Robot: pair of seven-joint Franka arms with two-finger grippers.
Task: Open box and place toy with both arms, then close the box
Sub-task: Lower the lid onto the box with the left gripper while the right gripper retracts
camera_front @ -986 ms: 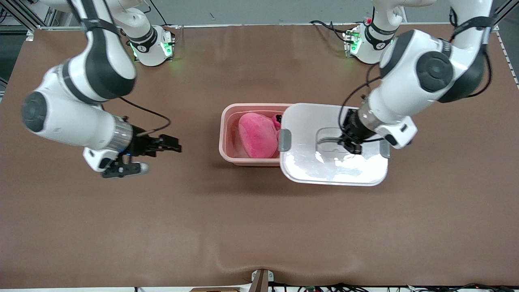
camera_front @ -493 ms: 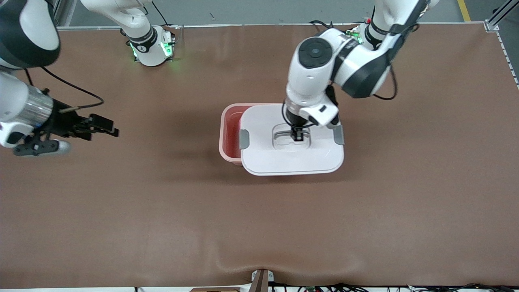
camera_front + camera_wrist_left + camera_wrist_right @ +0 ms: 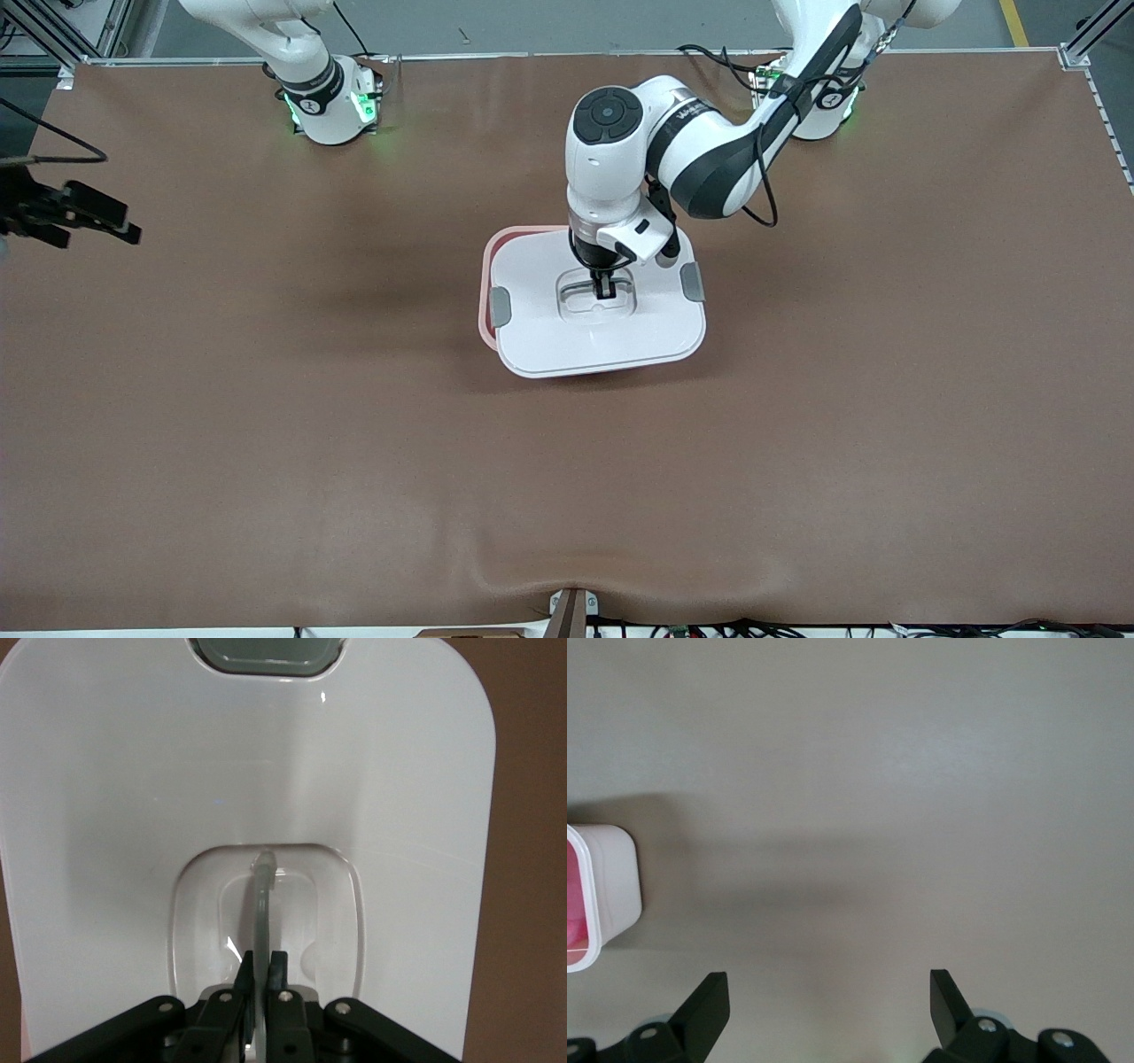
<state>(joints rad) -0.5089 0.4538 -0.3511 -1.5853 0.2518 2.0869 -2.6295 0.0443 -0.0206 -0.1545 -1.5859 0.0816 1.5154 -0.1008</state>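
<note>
The white lid sits over the pink box, and only a strip of pink rim shows at the right arm's end. Whether the lid rests on the rim I cannot tell. My left gripper is shut on the lid's clear handle, in the recess at the lid's middle. Grey clips hang at both short ends. The toy is hidden under the lid. My right gripper hangs open and holds nothing over the table's right-arm end, well apart from the box.
Both arm bases stand along the table edge farthest from the front camera. The brown mat has a wrinkle near the edge closest to that camera.
The left arm carried the lid from the left arm's end over the box, covering the toy. The right gripper drew away toward the right arm's end of the table.
</note>
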